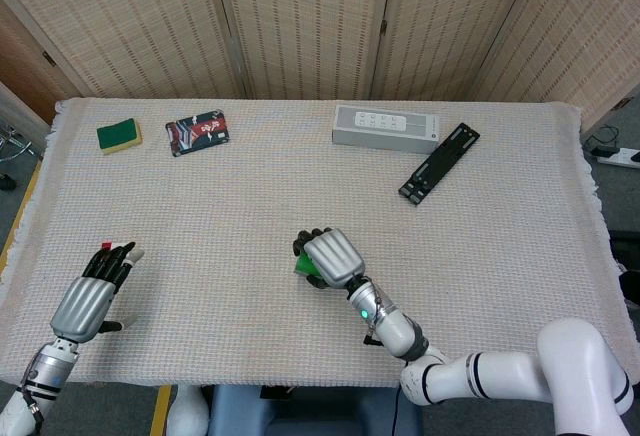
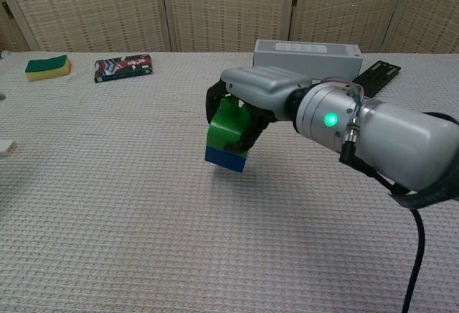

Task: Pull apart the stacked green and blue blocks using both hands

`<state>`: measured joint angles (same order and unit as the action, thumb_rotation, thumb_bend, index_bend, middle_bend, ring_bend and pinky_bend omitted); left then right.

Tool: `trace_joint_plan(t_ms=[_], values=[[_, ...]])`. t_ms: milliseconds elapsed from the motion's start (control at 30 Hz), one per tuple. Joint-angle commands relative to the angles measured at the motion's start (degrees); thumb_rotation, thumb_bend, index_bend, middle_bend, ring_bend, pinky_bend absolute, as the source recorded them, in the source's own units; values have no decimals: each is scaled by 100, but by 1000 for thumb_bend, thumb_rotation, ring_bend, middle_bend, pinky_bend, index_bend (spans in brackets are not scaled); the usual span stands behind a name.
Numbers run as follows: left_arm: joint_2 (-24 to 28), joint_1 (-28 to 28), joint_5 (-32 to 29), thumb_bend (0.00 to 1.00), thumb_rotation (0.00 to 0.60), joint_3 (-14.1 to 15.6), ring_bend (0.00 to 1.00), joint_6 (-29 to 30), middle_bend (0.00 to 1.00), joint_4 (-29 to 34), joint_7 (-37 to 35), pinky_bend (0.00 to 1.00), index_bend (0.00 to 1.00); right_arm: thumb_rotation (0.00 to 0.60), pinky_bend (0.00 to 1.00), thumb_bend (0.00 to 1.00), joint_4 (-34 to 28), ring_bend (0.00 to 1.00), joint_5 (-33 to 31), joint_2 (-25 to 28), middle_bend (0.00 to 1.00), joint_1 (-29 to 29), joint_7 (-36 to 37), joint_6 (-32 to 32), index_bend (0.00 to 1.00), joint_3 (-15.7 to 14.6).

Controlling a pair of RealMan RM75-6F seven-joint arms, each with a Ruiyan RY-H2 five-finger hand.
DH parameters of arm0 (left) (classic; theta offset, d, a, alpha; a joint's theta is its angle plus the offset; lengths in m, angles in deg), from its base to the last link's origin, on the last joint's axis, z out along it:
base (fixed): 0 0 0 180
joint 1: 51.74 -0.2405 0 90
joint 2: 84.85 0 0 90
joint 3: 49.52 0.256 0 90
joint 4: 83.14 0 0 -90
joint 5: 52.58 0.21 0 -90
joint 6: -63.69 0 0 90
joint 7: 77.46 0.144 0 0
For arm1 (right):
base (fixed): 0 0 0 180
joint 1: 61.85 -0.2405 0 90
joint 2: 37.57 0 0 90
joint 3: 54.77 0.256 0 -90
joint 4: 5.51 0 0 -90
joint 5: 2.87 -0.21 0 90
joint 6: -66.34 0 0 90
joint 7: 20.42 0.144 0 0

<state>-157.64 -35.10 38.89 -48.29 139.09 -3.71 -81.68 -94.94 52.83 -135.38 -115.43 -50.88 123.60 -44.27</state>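
Observation:
My right hand [image 2: 254, 97] grips the green block [image 2: 226, 123], which sits on the blue block [image 2: 224, 159]. The two are still joined, and the stack hangs tilted just above the cloth near the table's middle. In the head view the same hand [image 1: 328, 256] covers most of the stack, with only a sliver of the green block [image 1: 303, 267] showing. My left hand [image 1: 88, 296] rests near the front left edge, fingers apart and holding nothing, far from the stack.
A green and yellow sponge [image 1: 119, 135] and a dark printed packet [image 1: 197, 131] lie at the back left. A grey box [image 1: 386, 124] and a black rail [image 1: 439, 163] lie at the back right. A small white thing [image 2: 6, 148] lies at the left edge of the chest view.

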Motion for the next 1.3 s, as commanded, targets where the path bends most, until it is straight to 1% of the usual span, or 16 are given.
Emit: trace_joint_plan(t_ms=[33,100,167,200,233,300,400,467,533,667,800,967,1200,1300], values=[[87,215,213,235,600,102,0,-256,26,84,-427,0,8,600,843,349,-256,780,-84,165,673,-61,-94,-83,860,127],[145,343,328,238,600,118,0,-346,42,183,-683,0,36,600,845,349,-441,784,-181,245,677,-107,-200,-95,865,187],[161,398,377,238,600,113,0,-360,73,214,-819,0,77,600,846,349,-532,786,-235,281,678,-124,-244,-92,865,217],[172,463,436,238,600,104,1,-369,101,255,-1011,0,103,600,846,348,-634,785,-275,315,678,-144,-286,-78,865,252],[195,563,504,239,600,101,4,-415,131,316,-1359,0,121,600,846,349,-781,785,-309,369,678,-170,-340,-60,865,291],[352,876,581,241,600,143,12,-749,163,637,-2520,0,123,600,846,349,-1208,784,-357,533,678,-214,-442,-28,865,368],[587,1238,732,241,600,234,13,-1108,185,890,-3589,0,117,600,846,349,-1622,783,-520,691,678,-288,-626,-10,866,386],[707,1491,813,241,600,264,5,-1336,187,1009,-4138,0,131,600,846,349,-1865,784,-570,739,678,-344,-769,54,866,380],[725,1667,803,241,600,250,0,-1505,187,1073,-4452,0,143,600,846,349,-2050,783,-603,760,678,-378,-847,110,866,367],[748,2099,765,241,600,322,0,-2131,188,1199,-4895,0,155,600,846,349,-2313,783,-710,769,678,-461,-1003,227,866,339],[629,2385,825,240,600,395,0,-2416,188,1111,-5312,0,159,600,846,349,-2502,783,-832,796,678,-518,-970,265,866,381],[364,2589,894,239,600,450,0,-2419,188,793,-5861,0,164,600,846,349,-2596,784,-889,825,678,-576,-980,321,865,349],[206,2889,1064,239,600,596,0,-2219,188,453,-7129,0,174,600,846,348,-2520,784,-914,741,678,-663,-842,274,865,305],[146,2981,1165,239,600,690,0,-2096,188,259,-7548,0,176,600,846,348,-2472,783,-895,712,678,-689,-806,270,866,274]])
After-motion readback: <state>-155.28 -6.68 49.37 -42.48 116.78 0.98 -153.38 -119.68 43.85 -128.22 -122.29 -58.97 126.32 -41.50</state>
